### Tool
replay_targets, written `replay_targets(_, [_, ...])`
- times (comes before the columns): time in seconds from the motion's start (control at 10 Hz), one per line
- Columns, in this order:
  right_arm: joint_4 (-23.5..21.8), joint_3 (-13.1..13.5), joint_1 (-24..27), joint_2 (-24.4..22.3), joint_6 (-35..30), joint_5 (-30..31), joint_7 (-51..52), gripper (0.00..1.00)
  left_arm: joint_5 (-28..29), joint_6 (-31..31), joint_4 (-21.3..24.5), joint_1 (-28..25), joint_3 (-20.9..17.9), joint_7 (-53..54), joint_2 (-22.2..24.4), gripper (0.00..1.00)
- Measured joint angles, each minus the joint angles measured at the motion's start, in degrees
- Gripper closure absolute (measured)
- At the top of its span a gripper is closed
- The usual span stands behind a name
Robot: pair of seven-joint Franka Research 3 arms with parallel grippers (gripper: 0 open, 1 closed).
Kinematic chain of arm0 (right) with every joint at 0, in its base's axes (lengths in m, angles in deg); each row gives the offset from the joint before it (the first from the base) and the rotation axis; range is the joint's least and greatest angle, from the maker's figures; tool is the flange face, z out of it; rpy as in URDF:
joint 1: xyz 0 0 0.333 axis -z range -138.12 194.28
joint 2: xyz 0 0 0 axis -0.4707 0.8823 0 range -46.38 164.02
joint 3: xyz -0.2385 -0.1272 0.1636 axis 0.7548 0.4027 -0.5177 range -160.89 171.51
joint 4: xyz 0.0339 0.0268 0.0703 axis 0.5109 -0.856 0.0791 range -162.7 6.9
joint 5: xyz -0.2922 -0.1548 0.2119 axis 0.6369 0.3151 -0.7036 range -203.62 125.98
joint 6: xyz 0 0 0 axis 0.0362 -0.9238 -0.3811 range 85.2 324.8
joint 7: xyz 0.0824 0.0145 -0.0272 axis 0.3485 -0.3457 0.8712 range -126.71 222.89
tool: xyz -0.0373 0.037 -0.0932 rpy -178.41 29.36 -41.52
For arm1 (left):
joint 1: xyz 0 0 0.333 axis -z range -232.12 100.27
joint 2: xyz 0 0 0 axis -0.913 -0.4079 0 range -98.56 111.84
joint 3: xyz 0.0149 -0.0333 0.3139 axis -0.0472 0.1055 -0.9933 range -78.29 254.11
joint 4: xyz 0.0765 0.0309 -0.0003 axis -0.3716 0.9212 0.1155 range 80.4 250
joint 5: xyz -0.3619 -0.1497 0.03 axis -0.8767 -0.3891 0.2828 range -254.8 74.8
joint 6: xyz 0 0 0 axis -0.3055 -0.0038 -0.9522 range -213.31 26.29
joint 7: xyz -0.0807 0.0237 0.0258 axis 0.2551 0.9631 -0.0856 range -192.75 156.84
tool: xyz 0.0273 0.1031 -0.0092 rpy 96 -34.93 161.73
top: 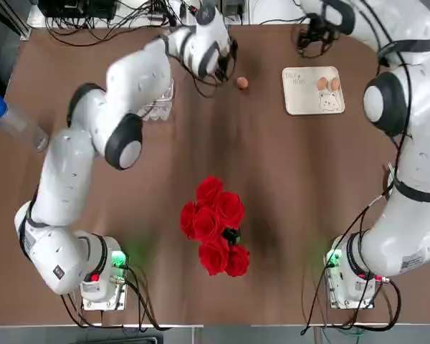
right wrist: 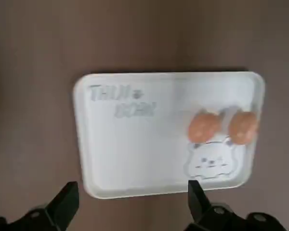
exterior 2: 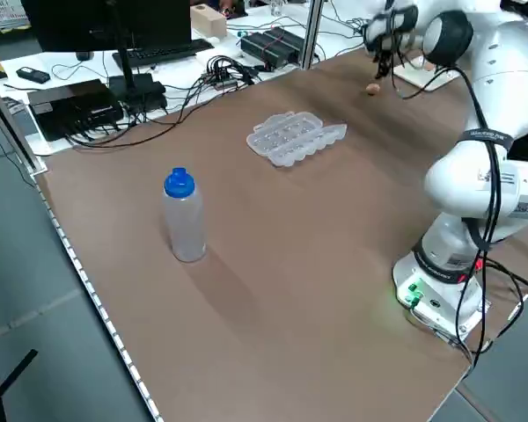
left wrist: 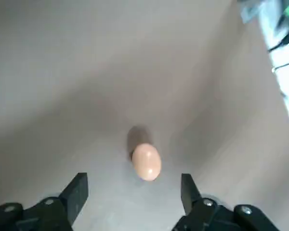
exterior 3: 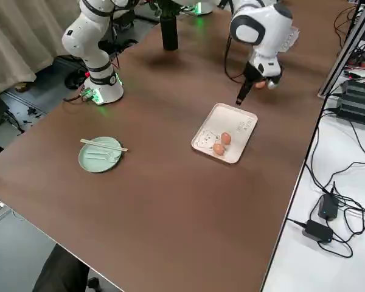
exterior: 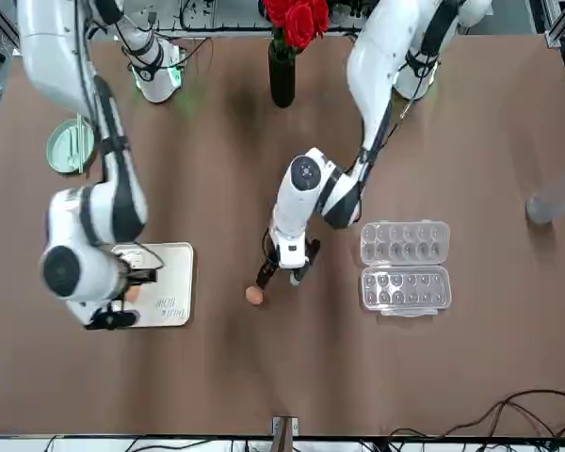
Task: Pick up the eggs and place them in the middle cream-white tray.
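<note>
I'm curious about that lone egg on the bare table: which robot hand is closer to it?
The left hand. It hangs open right beside the egg, while the right hand, also open, is over beyond the tray.

A clear plastic egg carton (exterior: 405, 266) lies open and empty on the brown tabletop (top: 272, 186). A bunch of red roses (top: 215, 225) stands in a dark vase (exterior: 282, 77) mid-table. A clear bottle with a blue cap (exterior 2: 184, 215) stands upright near one edge. A pale green round plate (exterior 3: 100, 154) carries chopsticks and a spoon. Cables, a keyboard and black boxes crowd the side bench (exterior 2: 114, 83).
</note>
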Motion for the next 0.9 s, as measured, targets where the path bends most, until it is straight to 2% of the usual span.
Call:
replay_targets(0.1, [-0.1, 0.0, -3.2, 0.4, 4.5, 0.0, -9.4, 0.0, 1.1, 5.1, -0.2, -2.5, 0.0, 2.8, 3.7, 0.0])
replay_targets(0.4, [-0.5, -0.1, -9.7, 3.5, 19.9, 0.1, -32.1, 0.0, 1.7, 20.2, -0.3, -10.9, -0.2, 15.2, 14.0, 0.0])
replay_targets(0.6, [-0.7, 0.1, -13.4, 8.7, 25.0, 0.9, -39.6, 0.0, 1.7, 30.4, 0.1, -18.1, 0.1, 28.7, 19.9, 0.0])
replay_targets(0.9, [-0.6, 0.3, -16.3, 13.3, 29.9, 4.5, -47.6, 0.0, 1.6, 38.9, 1.5, -26.4, 0.3, 52.1, 24.6, 0.0])
